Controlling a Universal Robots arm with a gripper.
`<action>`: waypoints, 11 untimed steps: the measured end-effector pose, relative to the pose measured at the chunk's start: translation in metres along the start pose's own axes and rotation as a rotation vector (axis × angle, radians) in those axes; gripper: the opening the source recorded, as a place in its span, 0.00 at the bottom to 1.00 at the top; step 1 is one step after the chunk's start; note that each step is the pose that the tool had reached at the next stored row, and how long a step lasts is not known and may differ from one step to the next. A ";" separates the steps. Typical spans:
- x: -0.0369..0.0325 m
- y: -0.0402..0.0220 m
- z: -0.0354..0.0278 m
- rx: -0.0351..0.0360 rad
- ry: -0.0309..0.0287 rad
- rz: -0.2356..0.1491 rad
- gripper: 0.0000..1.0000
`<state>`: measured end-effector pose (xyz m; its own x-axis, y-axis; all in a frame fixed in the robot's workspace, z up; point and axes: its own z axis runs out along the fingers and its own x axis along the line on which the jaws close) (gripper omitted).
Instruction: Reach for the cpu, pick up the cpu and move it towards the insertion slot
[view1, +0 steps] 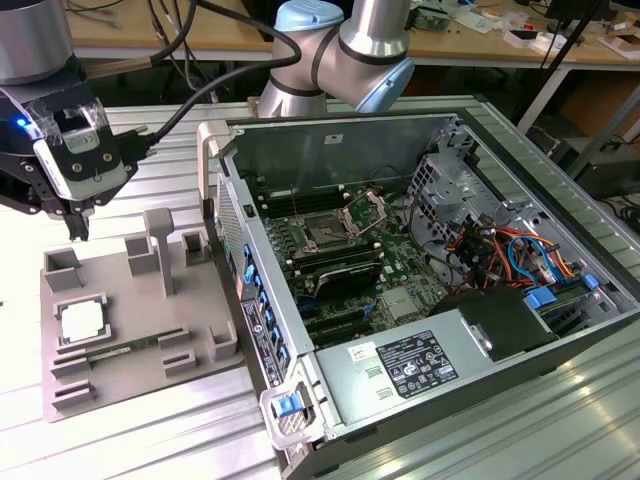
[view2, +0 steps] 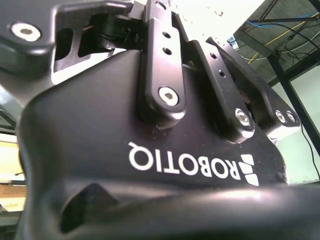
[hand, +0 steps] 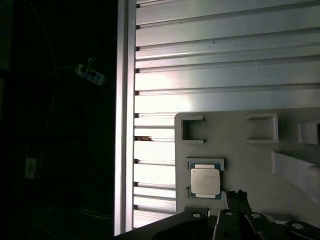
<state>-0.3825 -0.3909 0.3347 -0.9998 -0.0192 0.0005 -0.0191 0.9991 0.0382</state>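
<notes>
Cpu (view1: 80, 322), flat pale silver square, seated in matte grey tray (view1: 135, 300), black pincer (view1: 76, 230) pressed together nearby.

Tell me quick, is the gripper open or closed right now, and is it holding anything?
Gripper: closed, holding nothing. The cpu lies untouched in its recess on the grey fixture.

I'm looking into an electronics lab: an opened computer case (view1: 340, 140) is lying on a slotted aluminium table (view1: 560, 420), with cluttered, cable-strewn workbenches (view1: 120, 40) standing beyond.
</notes>
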 end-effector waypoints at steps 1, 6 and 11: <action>0.0000 0.0000 0.0003 0.0000 0.0000 0.000 0.11; 0.0002 -0.0001 0.0020 0.0000 0.0000 0.000 0.11; 0.0008 -0.0001 0.0032 0.0000 0.0000 0.000 0.11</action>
<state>-0.3833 -0.3910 0.3315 -0.9998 -0.0191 0.0005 -0.0191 0.9991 0.0382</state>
